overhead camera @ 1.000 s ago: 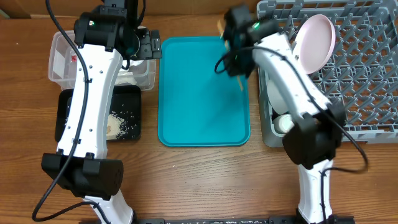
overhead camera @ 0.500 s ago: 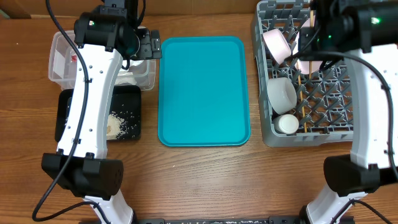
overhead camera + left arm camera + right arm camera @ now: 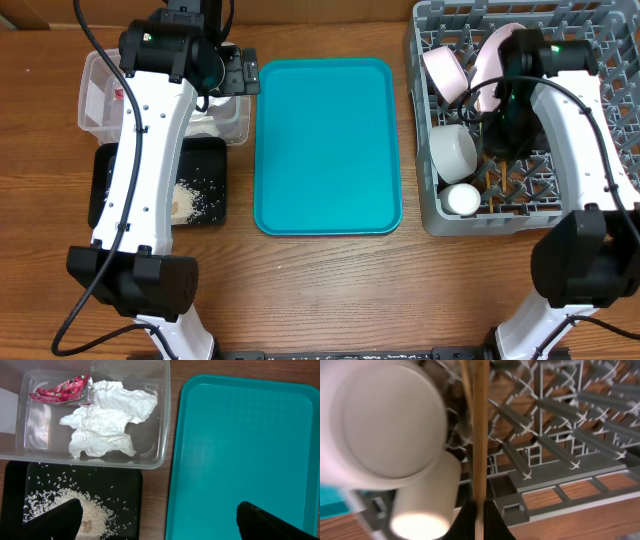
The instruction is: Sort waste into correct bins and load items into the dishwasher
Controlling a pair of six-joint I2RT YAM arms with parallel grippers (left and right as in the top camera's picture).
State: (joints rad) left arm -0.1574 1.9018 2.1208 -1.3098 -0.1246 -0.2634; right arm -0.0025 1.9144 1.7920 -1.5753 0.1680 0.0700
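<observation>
My right gripper (image 3: 480, 521) is shut on one wooden chopstick (image 3: 479, 435) and holds it upright among the pegs of the grey dish rack (image 3: 600, 170). In the rack, a white bowl (image 3: 452, 150) and a small cup (image 3: 462, 200) lie just left of it. A second bowl (image 3: 445, 70) and the pale pink plate (image 3: 497, 60) stand behind. My left gripper (image 3: 157, 522) is open and empty. It hovers over the gap between the clear tub and the teal tray. The clear tub (image 3: 165, 420) holds the red wrapper (image 3: 62, 390) and napkins (image 3: 107, 417).
The flat teal tray (image 3: 328, 145) lies in the middle of the wooden table, between the bins on the left and the rack on the right. The right arm reaches over the rack's left half. The rack's right half holds only pegs.
My right arm carried one chopstick from above the teal tray over to the rack and lowered it between the pegs. The left arm has not moved.
</observation>
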